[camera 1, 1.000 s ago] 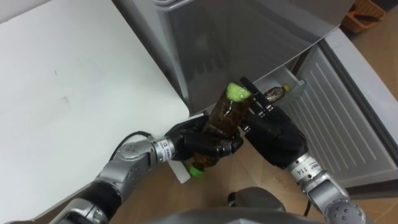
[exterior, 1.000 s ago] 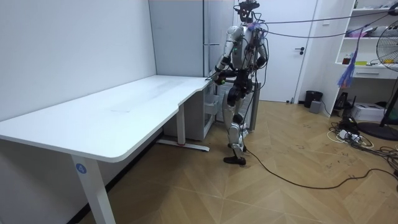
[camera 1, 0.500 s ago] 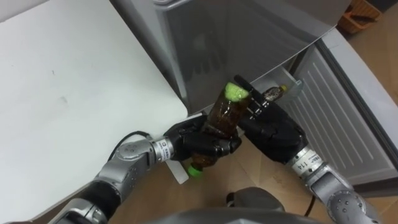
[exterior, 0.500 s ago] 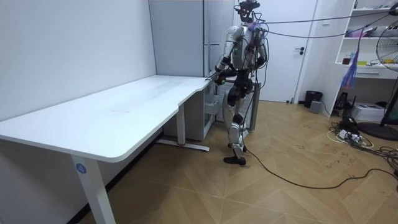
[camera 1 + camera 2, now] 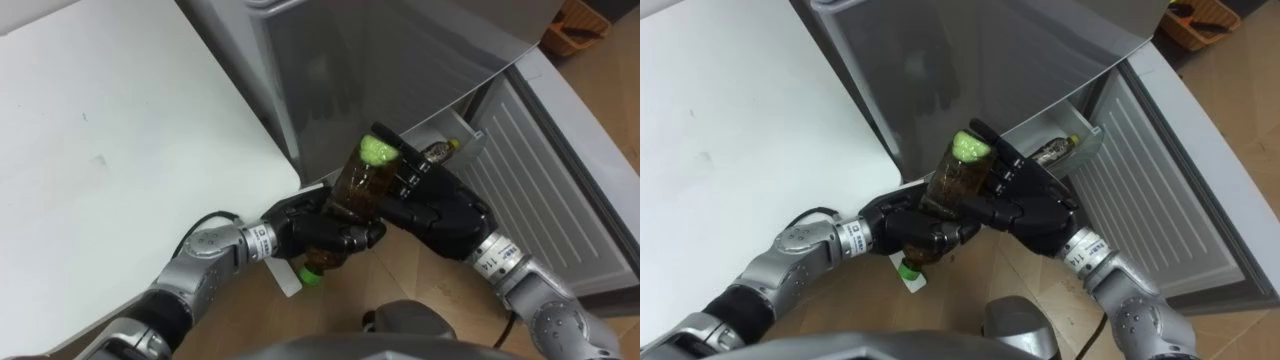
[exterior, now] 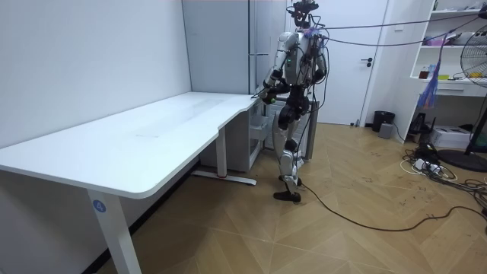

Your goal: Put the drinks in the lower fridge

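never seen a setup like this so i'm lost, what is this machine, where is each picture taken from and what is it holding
This is a humanoid robot that walks on two legs; each of its two arms ends in a mechanical hand. Two pictures come from the paired camera eyes on its head, looking down at its own hands. The third comes from a camera standing in the room, and shows the robot at the far end of a long white table.

In the head views, the left hand is curled round a brown bottle with a green cap. The right hand lies against the same bottle. The green cap pokes out below the left hand.

Behind them is a grey fridge. Its lower fridge door stands open, with another bottle in the door shelf.
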You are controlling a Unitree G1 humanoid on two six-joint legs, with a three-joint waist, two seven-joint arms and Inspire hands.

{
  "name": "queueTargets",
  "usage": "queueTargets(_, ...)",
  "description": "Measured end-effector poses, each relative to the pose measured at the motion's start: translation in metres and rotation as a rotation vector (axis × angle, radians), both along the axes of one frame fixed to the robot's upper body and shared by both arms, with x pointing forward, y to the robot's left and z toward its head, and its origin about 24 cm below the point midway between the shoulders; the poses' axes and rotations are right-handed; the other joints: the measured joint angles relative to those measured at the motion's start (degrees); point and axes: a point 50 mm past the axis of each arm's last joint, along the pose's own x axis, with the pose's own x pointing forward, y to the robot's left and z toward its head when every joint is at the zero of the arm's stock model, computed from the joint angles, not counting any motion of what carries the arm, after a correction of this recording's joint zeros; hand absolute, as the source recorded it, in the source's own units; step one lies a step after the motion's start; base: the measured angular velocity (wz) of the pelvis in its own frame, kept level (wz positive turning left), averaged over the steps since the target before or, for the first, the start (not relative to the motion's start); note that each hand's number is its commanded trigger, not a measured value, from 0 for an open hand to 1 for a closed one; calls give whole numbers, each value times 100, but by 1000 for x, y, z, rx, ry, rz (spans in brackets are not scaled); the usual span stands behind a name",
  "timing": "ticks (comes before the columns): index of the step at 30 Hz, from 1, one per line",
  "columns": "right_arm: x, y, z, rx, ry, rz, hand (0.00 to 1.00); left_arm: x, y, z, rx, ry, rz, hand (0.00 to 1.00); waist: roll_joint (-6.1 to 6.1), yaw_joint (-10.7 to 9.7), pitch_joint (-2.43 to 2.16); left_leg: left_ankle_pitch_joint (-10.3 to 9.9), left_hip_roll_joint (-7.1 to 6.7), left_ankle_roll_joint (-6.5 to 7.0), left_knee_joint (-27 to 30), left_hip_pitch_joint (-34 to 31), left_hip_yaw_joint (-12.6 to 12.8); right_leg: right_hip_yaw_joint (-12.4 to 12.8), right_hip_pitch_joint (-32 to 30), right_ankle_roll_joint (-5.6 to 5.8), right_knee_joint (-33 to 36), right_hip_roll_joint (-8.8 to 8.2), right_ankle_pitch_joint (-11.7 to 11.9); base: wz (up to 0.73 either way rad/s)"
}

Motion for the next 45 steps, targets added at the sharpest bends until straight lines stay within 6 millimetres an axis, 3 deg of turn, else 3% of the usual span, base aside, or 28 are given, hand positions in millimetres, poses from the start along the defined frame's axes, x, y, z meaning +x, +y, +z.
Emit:
queueTargets(5, -1, -2, -3, -73, 14, 15, 0, 1, 2, -2, 87, -49, -18, 100, -59, -2, 31, 6, 2, -10, 6, -14, -11, 5, -11, -4, 10, 3, -3, 0)
queueTargets(11, -6, -5, -6, -104, 41, 6, 0, 2, -1, -3, 188, -119, -62, 100, -124, -12, 36, 5, 12, -7, 87, -124, -49, -3, -55, -1, -9, 21, 10, 3)
queueTargets(17, -12, -8, -10, -119, 64, -18, 0, 3, -9, -2, 247, -182, -82, 100, -74, -31, 5, 7, 0, 1, 81, -194, -128, -84, -53, 1, -147, 10, 101, 4)
queueTargets(29, -19, -11, -13, -144, 70, -72, 0, 4, -22, 3, 328, -269, -109, 100, -30, -232, 40, 0, -26, 16, 92, -302, -328, -326, 3, 14, -306, -29, 135, 8)
queueTargets(30, -18, -11, -13, -143, 68, -76, 52, 4, -23, 3, 331, -272, -107, 100, -31, -232, 43, 2, -27, 12, 88, -300, -327, -330, 1, 11, -309, -26, 133, 0)
queueTargets(31, -18, -11, -13, -140, 68, -79, 60, 4, -24, 3, 332, -274, -107, 100, -33, -232, 45, 3, -26, 11, 85, -298, -327, -331, 1, 10, -310, -24, 132, 0)
queueTargets(32, -18, -11, -13, -134, 67, -83, 100, 4, -24, 4, 331, -276, -105, 100, -37, -233, 47, 3, -24, 10, 80, -296, -326, -337, 0, 7, -309, -23, 130, 0)
queueTargets(40, -18, -9, -22, -51, 109, -216, 100, 9, -36, 8, 336, -314, -126, 100, -26, -189, 51, 3, -37, 10, 46, -274, -317, -334, 7, 7, -317, -27, 129, 0)
queueTargets(45, -12, -9, -26, -81, 123, -264, 100, 14, -47, 11, 380, -356, -187, 100, 76, -193, 58, 3, -69, 14, -9, -288, -316, -334, -36, 27, -309, -46, 111, 0)
